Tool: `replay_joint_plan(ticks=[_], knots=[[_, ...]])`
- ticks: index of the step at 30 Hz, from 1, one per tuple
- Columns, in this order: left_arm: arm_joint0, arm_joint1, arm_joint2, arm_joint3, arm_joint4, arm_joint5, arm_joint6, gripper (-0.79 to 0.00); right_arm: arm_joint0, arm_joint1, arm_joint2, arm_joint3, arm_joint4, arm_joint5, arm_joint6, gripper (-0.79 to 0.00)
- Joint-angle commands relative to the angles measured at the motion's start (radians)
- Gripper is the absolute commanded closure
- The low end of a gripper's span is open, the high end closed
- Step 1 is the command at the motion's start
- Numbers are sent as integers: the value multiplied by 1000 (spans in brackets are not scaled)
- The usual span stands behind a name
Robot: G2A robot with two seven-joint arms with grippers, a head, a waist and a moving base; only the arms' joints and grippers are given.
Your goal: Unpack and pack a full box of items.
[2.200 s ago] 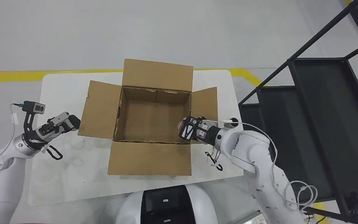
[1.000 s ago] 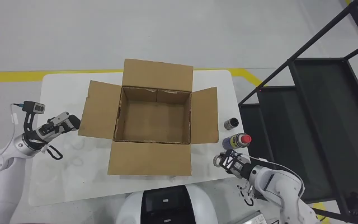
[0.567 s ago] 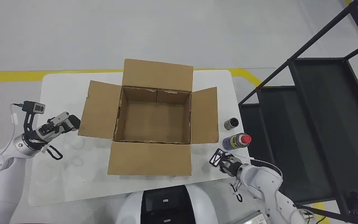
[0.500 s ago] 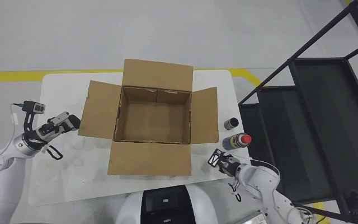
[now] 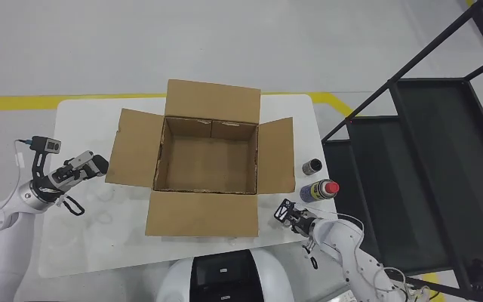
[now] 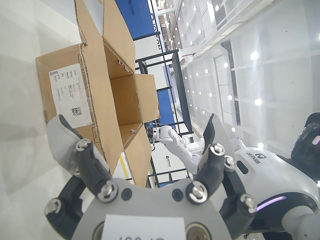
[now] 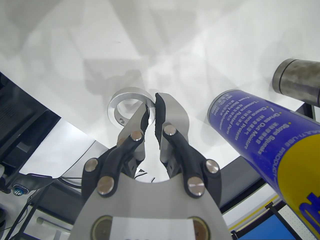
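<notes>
Metal ring, pinched by right gripper

The white table bears an open box, spray can, metal cylinder.

Box sitting mid-worktop, flaps lying open. Cylinder sitting right of box, spray can just nearer robot, ring lying nearer still, by front edge.
</notes>
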Motion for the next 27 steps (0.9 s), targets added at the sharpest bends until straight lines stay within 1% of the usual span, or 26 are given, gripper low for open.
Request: replay_joint_plan(ticks=[1, 2, 3, 4, 5, 7, 10, 12, 15, 16, 19, 23, 27], knots=[[0, 0, 0, 0, 0, 0, 0, -785, 8, 0, -4, 14, 7, 7, 3, -305], [0, 0, 0, 0, 0, 0, 0, -785, 12, 0, -7, 20, 10, 10, 1, -336], [0, 0, 0, 0, 0, 0, 0, -785, 15, 0, -9, 25, 11, 12, 0, -388], [0, 0, 0, 0, 0, 0, 0, -785, 17, 0, -11, 28, 13, 13, -3, -499], [0, 0, 0, 0, 0, 0, 0, -785, 19, 0, -12, 31, 19, 15, -8, -560], [0, 0, 0, 0, 0, 0, 0, -785, 18, 1, -7, 32, 28, 16, -25, -582], [0, 0, 0, 0, 0, 0, 0, -785, 0, 6, 17, 24, 50, 2, -57, -671], [0, 0, 0, 0, 0, 0, 0, -785, -17, 11, 33, 14, 56, -21, -71, -699], [0, 0, 0, 0, 0, 0, 0, -785, -39, 17, 59, -1, 76, -39, -103, -702], [0, 0, 0, 0, 0, 0, 0, -785, -46, 18, 67, -8, 85, -46, -118, -714], [0, 0, 0, 0, 0, 0, 0, -785, -69, 24, 88, -33, 111, -82, -167, -785], [0, 0, 0, 0, 0, 0, 0, -785, -91, 32, 116, -65, 136, -135, -220, -785], [0, 0, 0, 0, 0, 0, 0, -785, -92, 36, 123, -85, 141, -152, -245, -785]])
